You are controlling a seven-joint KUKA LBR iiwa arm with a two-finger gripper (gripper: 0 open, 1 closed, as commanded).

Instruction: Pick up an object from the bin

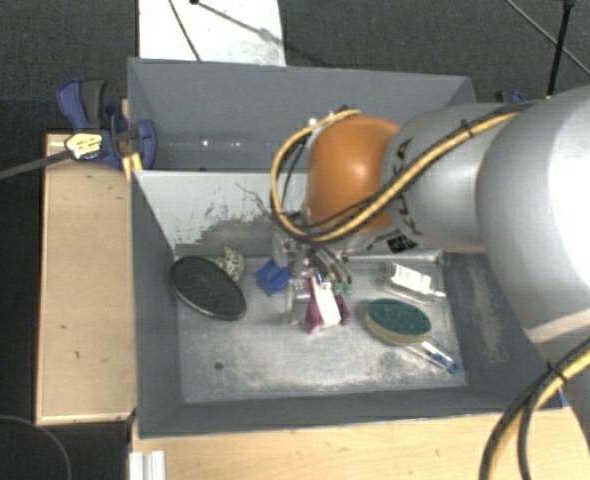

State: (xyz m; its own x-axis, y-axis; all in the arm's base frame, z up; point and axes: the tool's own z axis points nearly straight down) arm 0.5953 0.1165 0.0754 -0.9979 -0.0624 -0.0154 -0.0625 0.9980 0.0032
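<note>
One small purple-and-white piece (324, 311) lies mid-bin directly under the gripper (311, 294); whether the claw is spread or pinching, I cannot tell. Around it: one small blue chip (271, 277), one dark oval disc (207, 288), one round teal pad (397, 320).

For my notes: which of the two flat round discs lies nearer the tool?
The green disc, right of the tool; the dark one lies farther left.
</note>
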